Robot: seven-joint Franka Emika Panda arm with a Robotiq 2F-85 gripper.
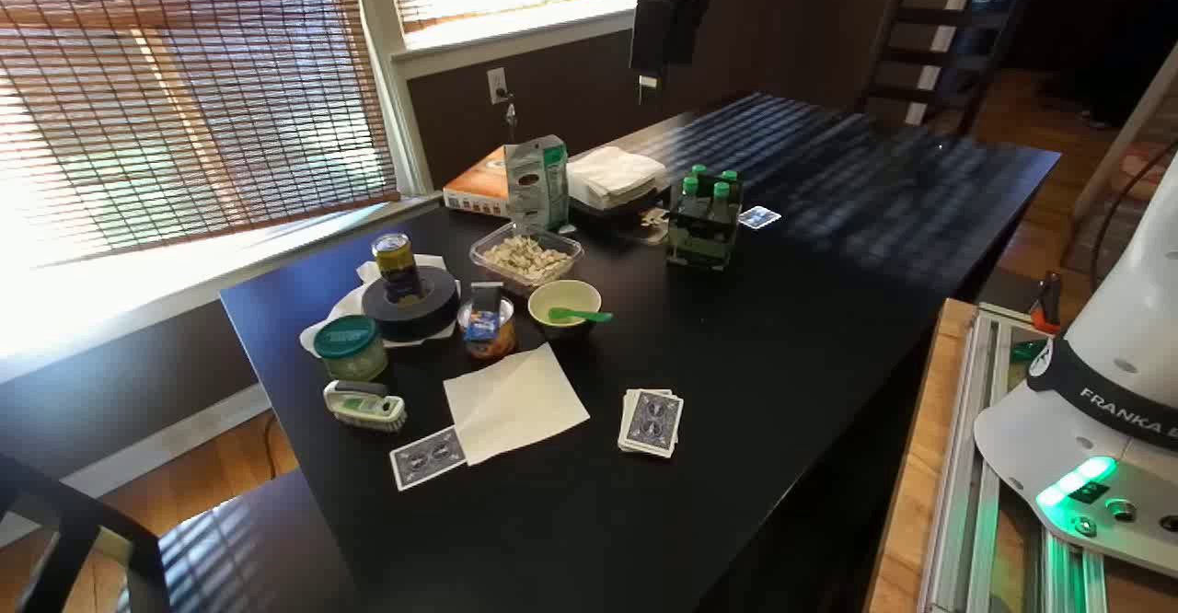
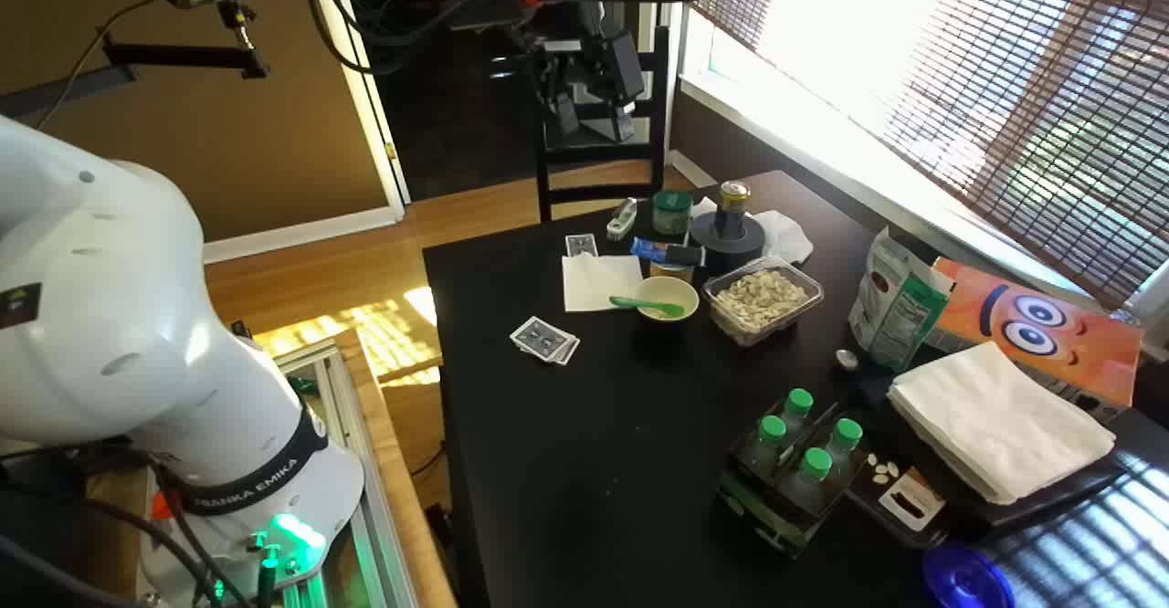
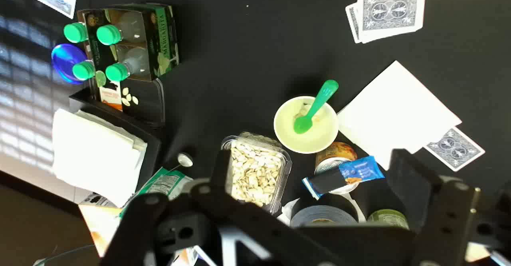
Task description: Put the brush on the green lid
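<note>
The brush (image 1: 364, 407) is white and pale green with a dark grip and lies bristles down near the table's end. It also shows in an exterior view (image 2: 623, 219). The teal-green lid (image 1: 346, 337) sits on a round clear-sided container beside the brush, and shows in an exterior view (image 2: 672, 200). In the wrist view part of the container's side (image 3: 388, 217) shows; the lid and brush are hidden there. My gripper (image 2: 594, 124) is high above the table, open and empty, its fingers wide apart in the wrist view (image 3: 312, 158).
Near the lid are a tape roll (image 1: 410, 307) with a can (image 1: 396, 259) on it, a tin (image 1: 490, 335) with a blue packet, a bowl (image 1: 563, 296) with a green spoon, and a seed tub (image 2: 763, 302). Paper (image 1: 515, 401), cards (image 1: 652, 422) and a bottle carrier (image 1: 704, 226) stand about.
</note>
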